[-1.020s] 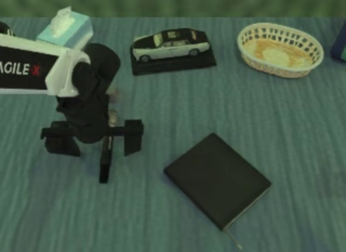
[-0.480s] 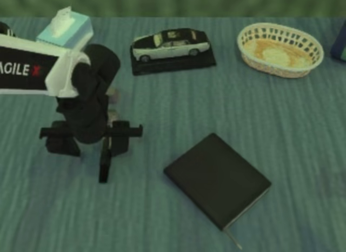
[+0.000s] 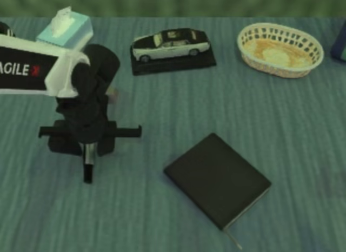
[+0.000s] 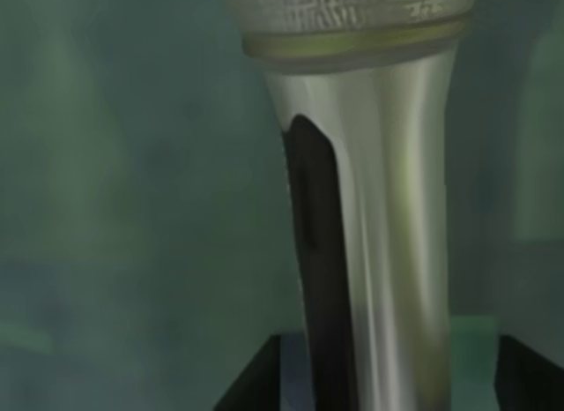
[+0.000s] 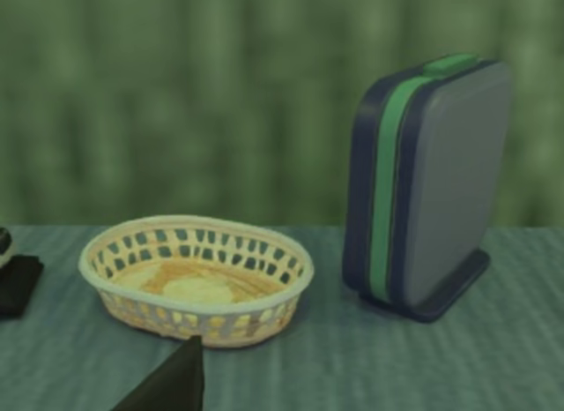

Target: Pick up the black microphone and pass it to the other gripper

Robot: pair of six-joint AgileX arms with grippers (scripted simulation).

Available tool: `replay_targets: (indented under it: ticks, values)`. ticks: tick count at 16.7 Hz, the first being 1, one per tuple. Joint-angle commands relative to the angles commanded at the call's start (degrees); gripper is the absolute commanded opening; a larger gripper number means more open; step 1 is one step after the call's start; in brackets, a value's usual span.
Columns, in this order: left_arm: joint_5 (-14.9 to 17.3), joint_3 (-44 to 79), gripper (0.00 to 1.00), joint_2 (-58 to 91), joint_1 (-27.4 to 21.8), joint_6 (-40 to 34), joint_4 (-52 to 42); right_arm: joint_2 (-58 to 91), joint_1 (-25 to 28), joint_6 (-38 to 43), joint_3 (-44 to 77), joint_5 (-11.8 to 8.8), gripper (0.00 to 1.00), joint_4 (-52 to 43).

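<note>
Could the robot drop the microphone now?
Maybe. The left gripper is shut on the microphone along its handle, so the head sticks out and could tip or slip when lifted. The pass goes toward the right, and the handle might bump the notebook if carried low.

silver and black microphone [image 3: 87, 166], clamped in left claw [image 3: 86, 146]
</note>
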Motion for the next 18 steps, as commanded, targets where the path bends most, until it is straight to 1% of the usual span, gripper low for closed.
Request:
replay_targets:
  ticks: [5,6,9,11,13,15,18]
  values:
    - [0.0,0.0,0.00,0.0,0.0,0.0,0.0,0.0,0.0,0.0,0.0,0.0,1.00,0.0]
    - [-3.1,0.6,0.00,-3.9,0.3,2.1,-3.0,0.0,0.0,0.0,0.0,0.0,1.00,0.0]
    - [-2.4,0.2,0.00,-4.2,0.3,2.5,-1.2,0.0,0.0,0.0,0.0,0.0,1.00,0.0]
    - [-0.8,-0.6,0.00,-4.9,0.3,3.5,3.0,0.0,0.0,0.0,0.0,0.0,1.00,0.0]
    - [1.4,-1.9,0.00,-6.0,0.5,4.9,9.2,0.0,0.0,0.0,0.0,0.0,1.00,0.0]
    - [4.2,-3.8,0.00,-7.6,0.7,6.6,17.1,0.0,0.0,0.0,0.0,0.0,1.00,0.0]
    - [9.1,-7.8,0.00,-10.4,1.2,9.7,31.6,0.0,0.0,0.0,0.0,0.0,1.00,0.0]
